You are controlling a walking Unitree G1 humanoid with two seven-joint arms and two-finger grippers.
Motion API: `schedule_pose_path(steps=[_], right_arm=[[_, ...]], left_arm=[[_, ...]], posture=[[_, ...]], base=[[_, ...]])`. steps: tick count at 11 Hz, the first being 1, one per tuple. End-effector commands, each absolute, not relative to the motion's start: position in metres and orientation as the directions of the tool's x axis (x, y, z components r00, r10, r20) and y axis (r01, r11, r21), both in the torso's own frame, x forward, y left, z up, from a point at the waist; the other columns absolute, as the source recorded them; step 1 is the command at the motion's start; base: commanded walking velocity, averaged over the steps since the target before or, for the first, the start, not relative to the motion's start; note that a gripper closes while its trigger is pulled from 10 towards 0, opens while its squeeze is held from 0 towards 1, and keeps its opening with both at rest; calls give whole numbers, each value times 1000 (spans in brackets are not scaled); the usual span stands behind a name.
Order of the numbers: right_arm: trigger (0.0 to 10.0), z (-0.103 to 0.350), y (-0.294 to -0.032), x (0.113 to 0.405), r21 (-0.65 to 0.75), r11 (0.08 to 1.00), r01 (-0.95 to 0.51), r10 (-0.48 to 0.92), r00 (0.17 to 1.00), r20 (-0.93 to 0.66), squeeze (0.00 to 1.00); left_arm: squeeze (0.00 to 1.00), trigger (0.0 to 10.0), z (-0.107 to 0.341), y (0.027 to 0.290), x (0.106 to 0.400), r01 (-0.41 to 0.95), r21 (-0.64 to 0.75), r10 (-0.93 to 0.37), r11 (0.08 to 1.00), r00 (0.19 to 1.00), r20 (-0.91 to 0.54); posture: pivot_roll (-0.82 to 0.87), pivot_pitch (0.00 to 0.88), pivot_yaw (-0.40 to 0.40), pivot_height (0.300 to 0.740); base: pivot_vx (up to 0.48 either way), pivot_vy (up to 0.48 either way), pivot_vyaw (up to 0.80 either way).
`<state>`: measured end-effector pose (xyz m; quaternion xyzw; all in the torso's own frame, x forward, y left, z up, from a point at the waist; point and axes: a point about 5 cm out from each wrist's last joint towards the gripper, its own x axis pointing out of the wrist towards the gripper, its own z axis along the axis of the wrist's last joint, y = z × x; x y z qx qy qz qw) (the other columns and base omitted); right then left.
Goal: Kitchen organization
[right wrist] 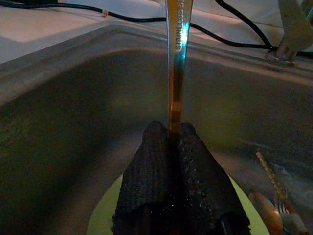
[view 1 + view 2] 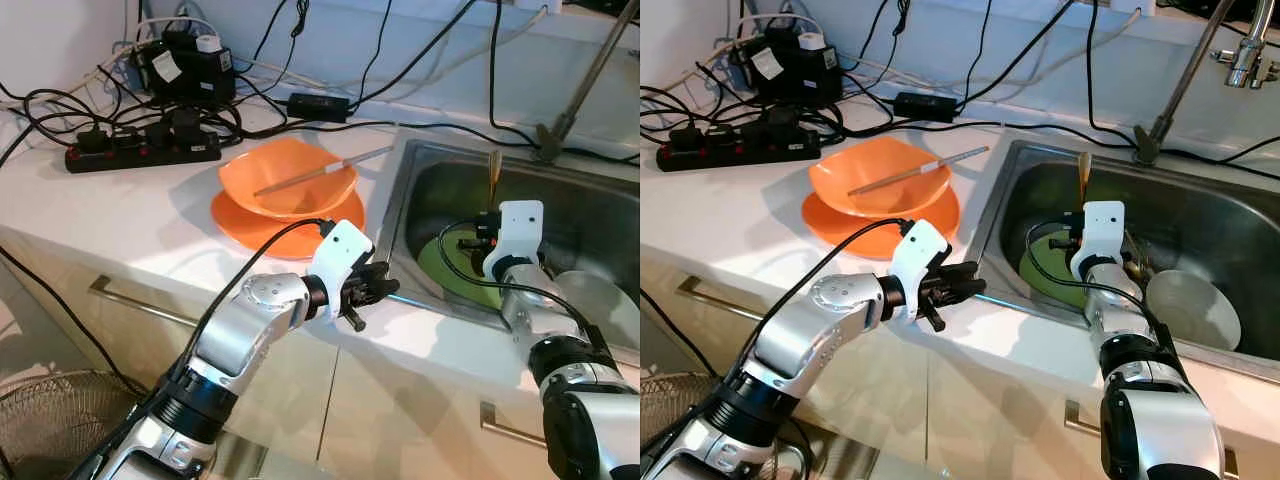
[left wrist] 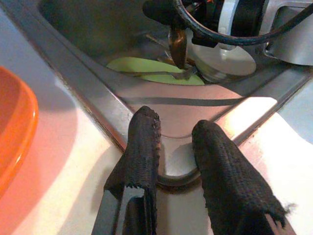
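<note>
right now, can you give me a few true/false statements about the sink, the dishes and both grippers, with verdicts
1. The right gripper is shut on a metal utensil over the sink. True.
2. The left gripper holds the orange bowl. False: it is open and empty, at the sink's front corner.
3. A green plate lies in the sink. True.
4. The orange bowl sits in the sink. False: it rests on an orange plate on the counter.
5. A utensil lies across the orange bowl. True.
</note>
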<state>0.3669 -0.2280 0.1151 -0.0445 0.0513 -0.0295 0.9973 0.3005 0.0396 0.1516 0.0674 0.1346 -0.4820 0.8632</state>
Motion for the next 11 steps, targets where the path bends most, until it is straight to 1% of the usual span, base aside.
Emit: schedule_pose_path(steps=[1, 2, 3, 6, 9, 11], right_arm=[[10000, 118, -227, 369, -88, 994, 62, -70, 993, -94, 0], [10000, 116, -227, 368, -86, 994, 63, -71, 993, -99, 0], [10000, 114, -227, 368, -84, 994, 63, -72, 992, -102, 0], [10000, 114, -226, 367, -78, 995, 63, -70, 993, -98, 0], [10000, 115, -226, 368, -73, 995, 64, -70, 993, -91, 0], [10000, 115, -226, 368, -71, 995, 64, -70, 993, -90, 0]], left_arm=[[0, 10000, 135, 41, 297, 852, -36, -802, 522, 476, -361], [0, 10000, 129, 40, 295, 852, -48, -803, 522, 471, -364], [0, 10000, 127, 40, 297, 843, -36, -806, 537, 500, -317], [0, 10000, 120, 46, 297, 831, -47, -802, 555, 520, -293], [0, 10000, 142, 45, 295, 850, 1, -833, 526, 516, -199], [0, 10000, 155, 46, 296, 852, 34, -837, 522, 520, -169]], posture=[[216, 0, -50, 740], [215, 0, -49, 740], [215, 0, -49, 740], [215, 0, -47, 740], [219, 0, -53, 740], [223, 2, -56, 740]], base=[[0, 0, 0], [0, 0, 0], [0, 0, 0], [0, 0, 0], [0, 0, 0], [0, 0, 0]])
